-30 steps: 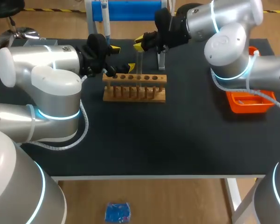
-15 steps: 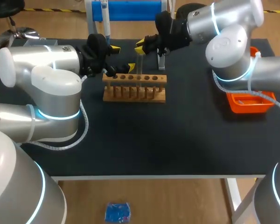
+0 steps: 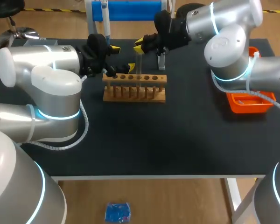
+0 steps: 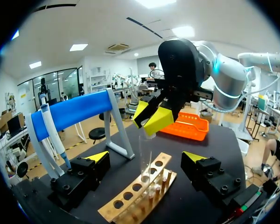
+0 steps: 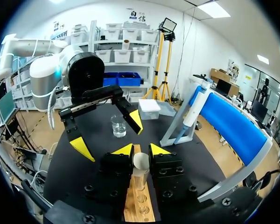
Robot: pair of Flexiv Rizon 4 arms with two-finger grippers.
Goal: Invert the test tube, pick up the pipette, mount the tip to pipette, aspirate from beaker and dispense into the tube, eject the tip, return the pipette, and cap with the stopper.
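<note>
A clear test tube stands upright over the wooden rack, and my right gripper is shut on its upper end. In the right wrist view the tube's round open top sits between the right gripper's yellow tips. The left wrist view shows the tube with its lower end at a hole of the rack. My left gripper stands wide open on either side of the tube, not touching it. The pipette hangs on the blue stand.
A glass beaker and a white box stand beyond the rack in the right wrist view. An orange tray lies at the table's right. Several upright wooden pegs sit in the rack's front row.
My right gripper with the tube has shifted only slightly above the rack. The left arm has kept still.
</note>
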